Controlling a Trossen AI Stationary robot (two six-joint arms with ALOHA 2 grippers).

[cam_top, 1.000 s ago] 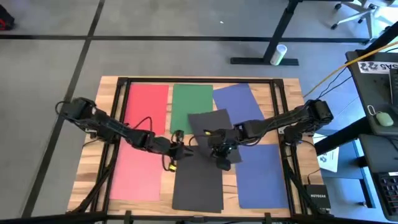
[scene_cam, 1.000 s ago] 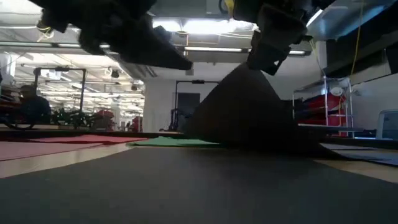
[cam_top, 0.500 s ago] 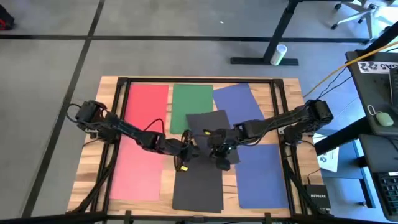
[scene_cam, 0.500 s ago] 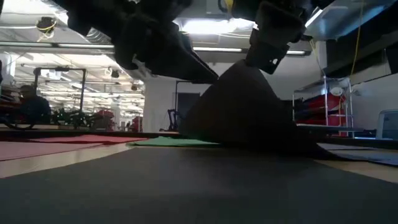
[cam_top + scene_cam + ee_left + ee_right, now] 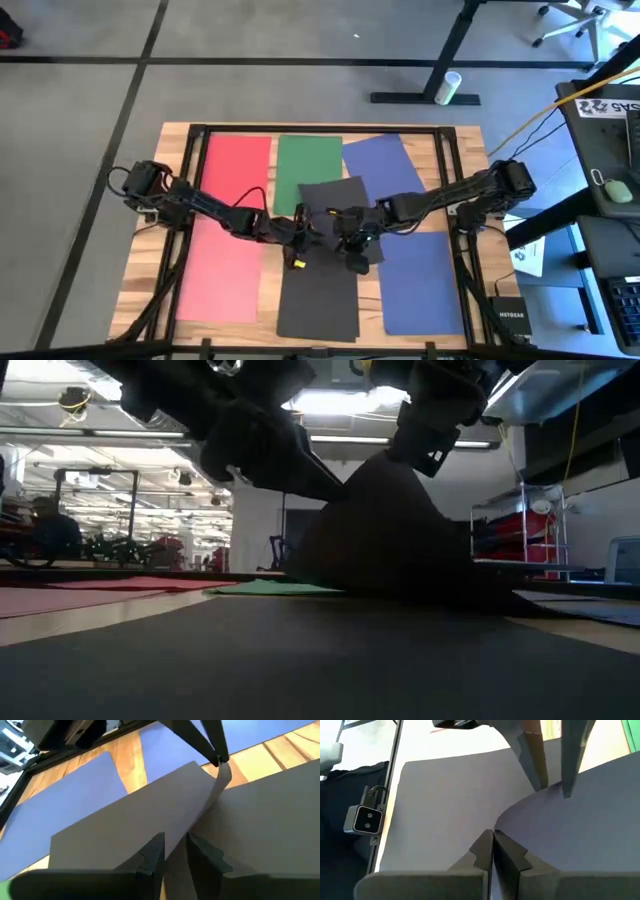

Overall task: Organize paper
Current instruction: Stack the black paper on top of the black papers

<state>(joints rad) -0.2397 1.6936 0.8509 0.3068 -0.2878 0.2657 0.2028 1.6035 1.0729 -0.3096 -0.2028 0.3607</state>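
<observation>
Bowing upward, dark grey sheet (image 5: 335,195) | right pincer (image 5: 492,851) pinches its edge | left pincer (image 5: 173,851) straddles it, narrowly apart

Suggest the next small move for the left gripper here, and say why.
Probably close the left gripper on the raised edge of the dark grey sheet. The right gripper already pinches that sheet and lifts it off the table; in the left wrist view, the left fingers straddle its edge, open. A second grip would steady it for moving.
</observation>
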